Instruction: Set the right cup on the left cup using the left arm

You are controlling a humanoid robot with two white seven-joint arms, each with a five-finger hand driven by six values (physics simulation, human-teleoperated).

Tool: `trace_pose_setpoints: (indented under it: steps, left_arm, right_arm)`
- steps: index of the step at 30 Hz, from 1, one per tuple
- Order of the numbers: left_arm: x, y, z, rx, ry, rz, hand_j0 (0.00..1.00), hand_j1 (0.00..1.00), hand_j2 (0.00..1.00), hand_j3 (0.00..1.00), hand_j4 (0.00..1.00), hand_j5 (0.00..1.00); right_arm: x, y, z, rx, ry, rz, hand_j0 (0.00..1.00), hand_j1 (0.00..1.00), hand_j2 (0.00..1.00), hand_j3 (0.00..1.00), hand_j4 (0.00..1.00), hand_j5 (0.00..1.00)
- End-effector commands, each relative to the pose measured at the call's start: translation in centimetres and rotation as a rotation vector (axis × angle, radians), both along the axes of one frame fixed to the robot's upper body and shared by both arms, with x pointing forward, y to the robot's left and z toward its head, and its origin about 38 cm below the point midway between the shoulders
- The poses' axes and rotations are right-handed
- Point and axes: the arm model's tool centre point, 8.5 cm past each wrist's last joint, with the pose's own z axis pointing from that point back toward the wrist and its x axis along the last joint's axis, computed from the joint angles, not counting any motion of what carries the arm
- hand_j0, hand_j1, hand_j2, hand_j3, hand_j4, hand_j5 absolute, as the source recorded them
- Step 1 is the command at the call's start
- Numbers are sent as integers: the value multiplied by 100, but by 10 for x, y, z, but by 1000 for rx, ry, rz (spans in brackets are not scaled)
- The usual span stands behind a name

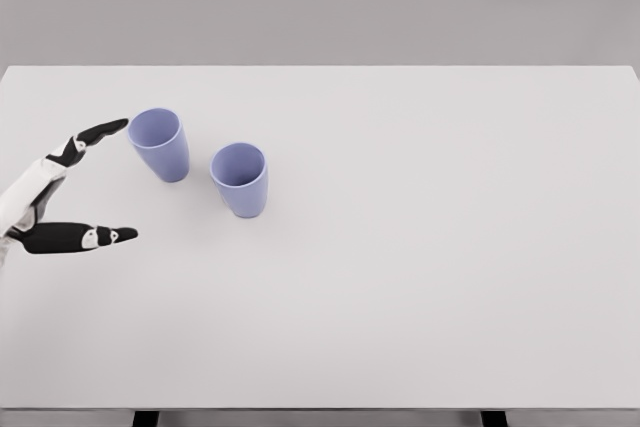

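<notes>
Left hand open at table's left edge, holding nothing.
Fingers spread, top fingertip just beside left cup. Right cup upright at 4 o'clock of left cup, close but apart; both upright on table.

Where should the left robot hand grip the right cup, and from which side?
Probably around the side wall of the right cup, just below the rim, approaching from its near-left side. It stands upright and open-topped, apart from the left cup, which partly blocks a straight path from the open left robot hand.
</notes>
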Motion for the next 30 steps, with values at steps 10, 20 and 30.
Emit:
trace_pose_setpoints:
  steps: [10, 20, 30]
  left_arm:
    - [-11, -25, -14, -123, 74, -80, 100, 100, 100, 100, 100, 100]
    - [-14, -36, -24, -147, 111, -112, 100, 100, 100, 100, 100, 100]
    - [-5, -43, -52, -134, 345, -33, 100, 100, 100, 100, 100, 100]
  right_arm:
    - [0, 0, 0, 0, 0, 1, 100, 100, 100, 100, 100, 100]
    - [0, 0, 0, 0, 0, 1, 100, 100, 100, 100, 100, 100]
    - [0, 0, 0, 0, 0, 1, 100, 100, 100, 100, 100, 100]
